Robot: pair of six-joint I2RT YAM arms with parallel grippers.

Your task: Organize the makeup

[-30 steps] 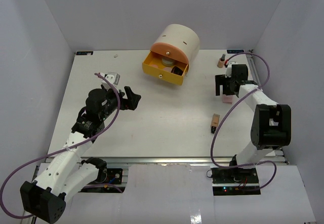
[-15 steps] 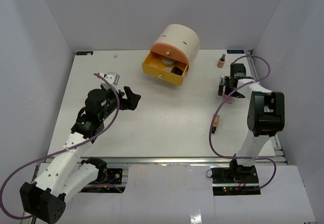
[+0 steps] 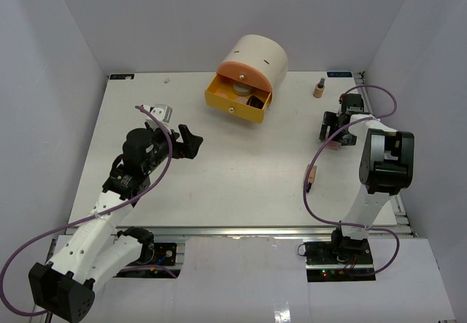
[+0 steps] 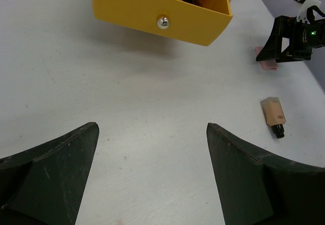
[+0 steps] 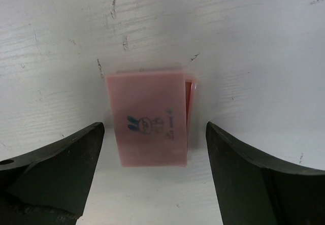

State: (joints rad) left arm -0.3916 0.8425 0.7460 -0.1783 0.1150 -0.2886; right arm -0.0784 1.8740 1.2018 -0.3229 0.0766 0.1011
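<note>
A flat pink case [image 5: 150, 123] with a rabbit print lies on the white table, between the open jaws of my right gripper [image 5: 154, 129], which hovers just above it without touching. From above, the right gripper [image 3: 330, 129] is at the table's right side over the pink case [image 3: 332, 144]. One tan black-capped bottle [image 3: 311, 176] lies flat nearer the front and shows in the left wrist view [image 4: 274, 114]. Another tan bottle [image 3: 319, 88] stands at the back right. My left gripper [image 3: 191, 142] is open and empty over bare table [image 4: 152, 128].
A cream drum [image 3: 255, 57] with an orange front stands at the back centre. Its yellow drawer [image 3: 235, 104] is pulled open, holding a pale round item [image 3: 239, 87] and a black item [image 3: 255, 100]. The drawer front and knob [image 4: 162, 21] face the left gripper.
The right wrist has turned and come down, and its gripper now stands over the pink case. The left arm has not moved.
</note>
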